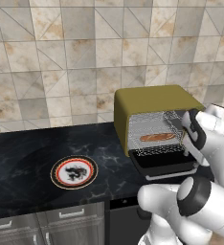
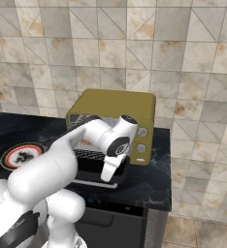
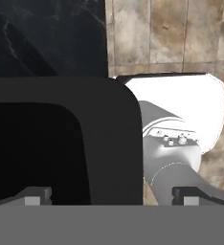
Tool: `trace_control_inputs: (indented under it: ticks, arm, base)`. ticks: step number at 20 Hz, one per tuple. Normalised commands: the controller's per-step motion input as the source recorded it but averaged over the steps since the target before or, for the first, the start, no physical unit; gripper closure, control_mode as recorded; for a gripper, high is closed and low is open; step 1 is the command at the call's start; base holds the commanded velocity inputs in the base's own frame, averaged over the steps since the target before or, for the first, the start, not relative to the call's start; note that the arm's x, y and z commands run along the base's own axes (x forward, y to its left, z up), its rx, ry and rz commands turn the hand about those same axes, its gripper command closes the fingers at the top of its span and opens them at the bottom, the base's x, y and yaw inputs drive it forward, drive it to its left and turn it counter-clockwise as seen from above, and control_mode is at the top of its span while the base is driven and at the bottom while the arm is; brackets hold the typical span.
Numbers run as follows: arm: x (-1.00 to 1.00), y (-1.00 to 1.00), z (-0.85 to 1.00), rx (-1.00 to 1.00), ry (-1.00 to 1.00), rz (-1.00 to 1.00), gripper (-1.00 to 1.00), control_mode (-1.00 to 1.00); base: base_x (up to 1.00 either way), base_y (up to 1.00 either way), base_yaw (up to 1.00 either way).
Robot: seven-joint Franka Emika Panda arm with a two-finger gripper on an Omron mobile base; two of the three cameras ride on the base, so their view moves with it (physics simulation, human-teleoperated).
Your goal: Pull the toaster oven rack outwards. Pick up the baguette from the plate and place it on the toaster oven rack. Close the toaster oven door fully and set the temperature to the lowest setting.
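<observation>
The baguette (image 1: 157,137) lies on the pulled-out rack (image 1: 154,148) inside the toaster oven (image 1: 154,103); the plate (image 1: 74,172) is empty. The door (image 1: 164,166) hangs open. Fingers (image 3: 35,195) apart, holding nothing. Closing and temperature remain.

The robot's arm (image 1: 200,206) was made of glossy white rounded shells, thick and tubular, swelling into bulbous housings at each joint. Between the shells ran dark, nearly black bands, the widest a ring around the big lower segment nearest the left base camera. From the right base camera, one round joint cap (image 2: 119,145) was dark grey with a small pale emblem at its centre, and a flat black disc topped the neighbouring joint. The white pedestal below was smooth and rounded. The two small dark fingers (image 3: 37,194) were squared blocks, each with a lighter grey pad face, standing wide apart.
</observation>
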Motion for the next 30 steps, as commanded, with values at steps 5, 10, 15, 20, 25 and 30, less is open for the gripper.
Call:
trace_control_inputs:
  ticks: [5,10,15,20,25,30]
  arm:
    - [0.24,0.0,-0.15,0.0,0.0,0.0,-1.0,-1.0]
    - [0.26,0.0,-0.07,0.0,0.0,0.0,-1.0,-1.0]
    - [0.25,0.0,-0.02,0.0,0.0,0.0,-1.0,-1.0]
    - [0.39,0.0,0.0,0.0,0.0,0.0,-1.0,-1.0]
    - [0.47,0.0,0.0,0.0,0.0,0.0,-1.0,-1.0]
    - [0.43,0.0,0.0,0.0,0.0,0.0,-1.0,-1.0]
  base:
    - [0.0,0.0,0.0]
    - [0.0,0.0,0.0]
    - [0.0,0.0,0.0]
    - [0.0,0.0,0.0]
    - [0.0,0.0,0.0]
    - [0.0,0.0,0.0]
